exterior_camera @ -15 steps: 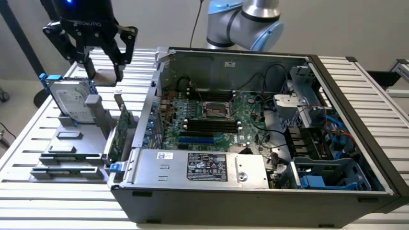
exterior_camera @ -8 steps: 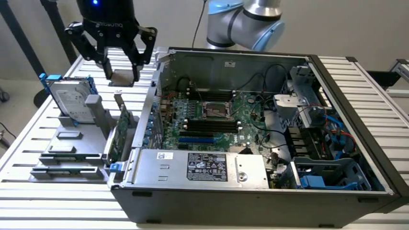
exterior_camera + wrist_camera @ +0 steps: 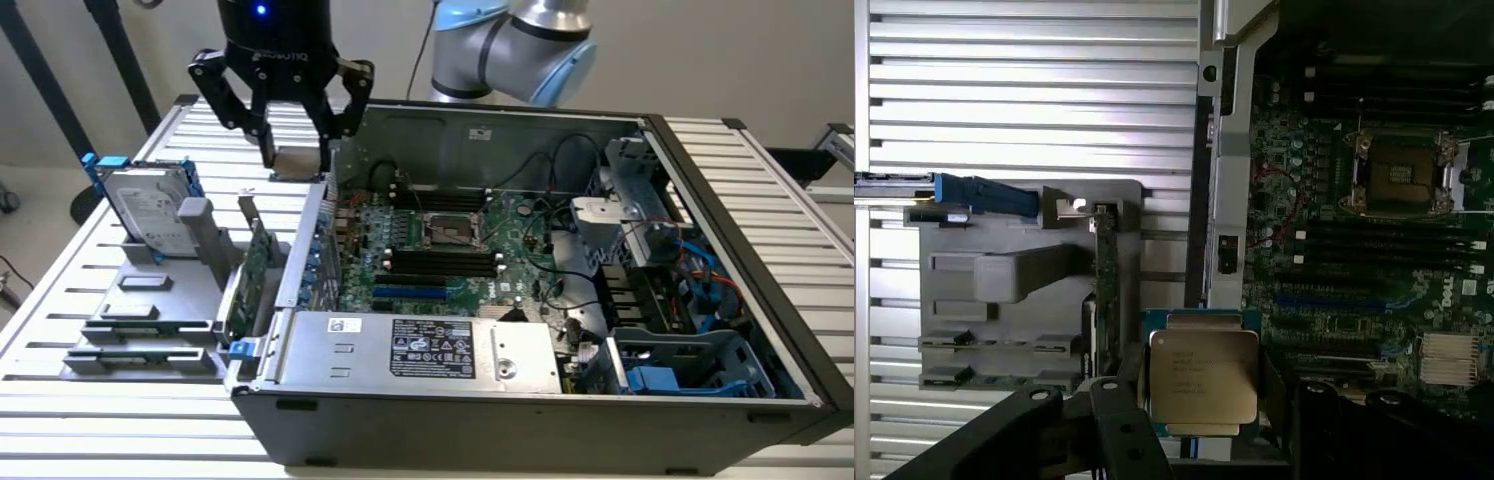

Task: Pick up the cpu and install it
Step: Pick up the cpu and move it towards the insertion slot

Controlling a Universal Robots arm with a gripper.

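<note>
The cpu (image 3: 296,160) hangs in the air in the claw (image 3: 296,148), whose two fingers are drawn in to the chip's width and pinch it by opposite edges. The metal lid faces the wrist camera (image 3: 1204,385).

At the exterior view's left, the slatted bench (image 3: 54,310) carries a grey holder (image 3: 134,335). A hard drive (image 3: 144,210) stands in it, and a green card (image 3: 247,275) stands on edge beside it. Next comes the claw with the chip, high up and roughly above the side wall (image 3: 1219,200) of the open case (image 3: 534,425), so not yet over the board. Further right, the empty socket (image 3: 451,232) lies in the middle of the motherboard, well apart from the chip, with dark memory slots on either side of it. A tangle of cables (image 3: 587,215) and a blue drive cage (image 3: 681,370) fill the case's right end.

The risks, as I judge them:
- The grip is on thin edges alone, so a jolt could let the chip slip or tilt.
- A low path could clip the case wall or the upright card.
- A chip set down turned or off-centre could bend the socket's contacts. Its orientation relative to the socket cannot be read here.
</note>
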